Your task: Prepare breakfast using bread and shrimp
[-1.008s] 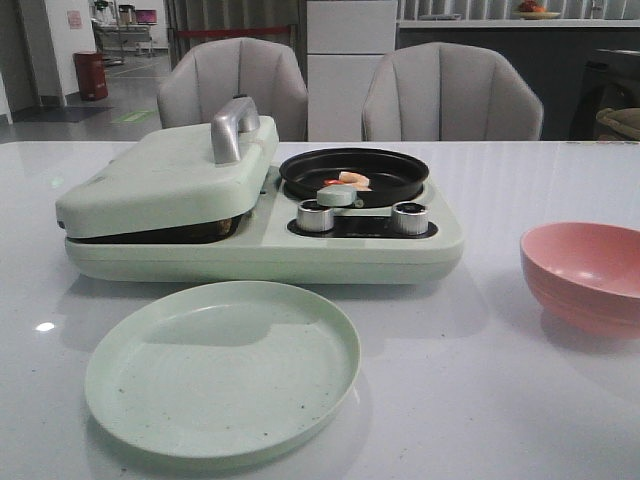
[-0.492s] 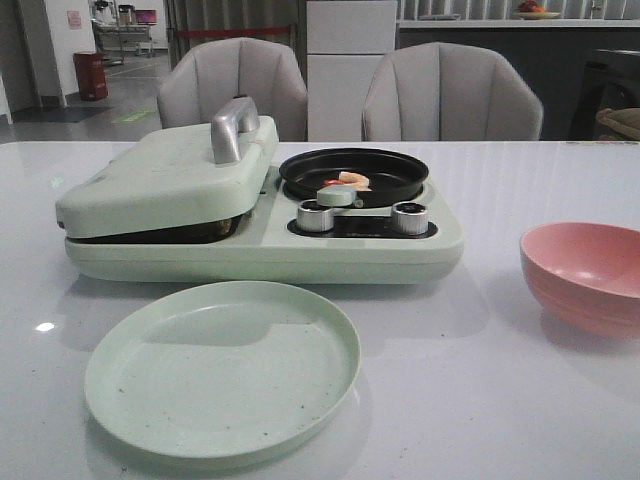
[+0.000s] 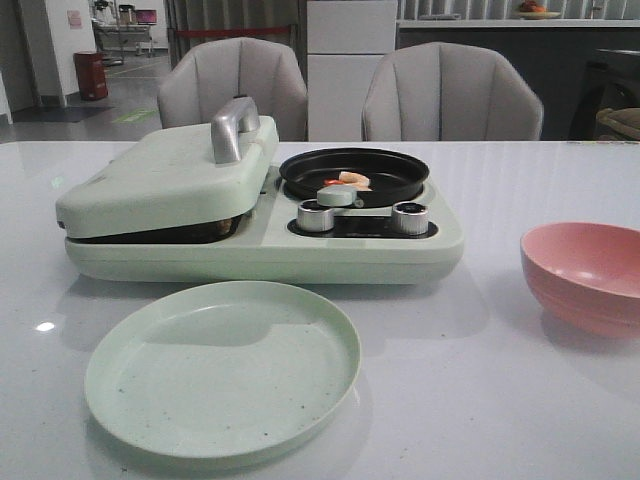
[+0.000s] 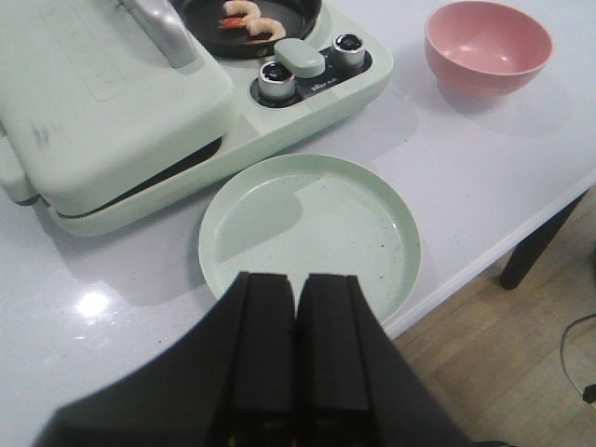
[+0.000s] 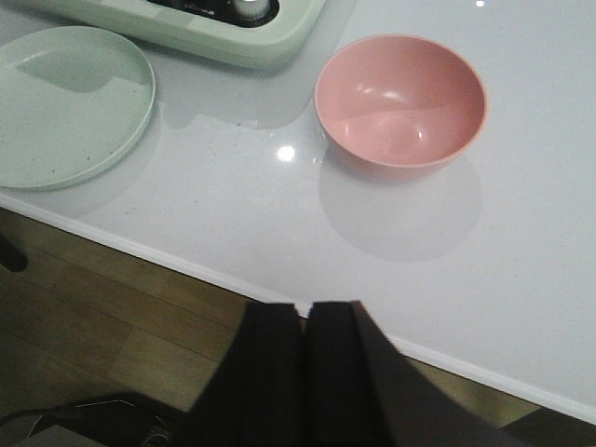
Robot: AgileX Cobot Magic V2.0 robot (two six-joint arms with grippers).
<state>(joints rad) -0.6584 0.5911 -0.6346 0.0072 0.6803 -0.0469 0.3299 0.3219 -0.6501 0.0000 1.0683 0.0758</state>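
Observation:
The shrimp lie in the black round pan on the right half of the pale green cooker; they also show in the left wrist view. The cooker's hinged lid is down over its left half, and the bread is hidden. My left gripper is shut and empty, held high over the near rim of the green plate. My right gripper is shut and empty, off the table's near edge, on the near side of the pink bowl. Neither gripper shows in the front view.
The green plate lies in front of the cooker. The pink bowl stands at the right. Two knobs and a pan handle are on the cooker's front. Two grey chairs stand behind the table.

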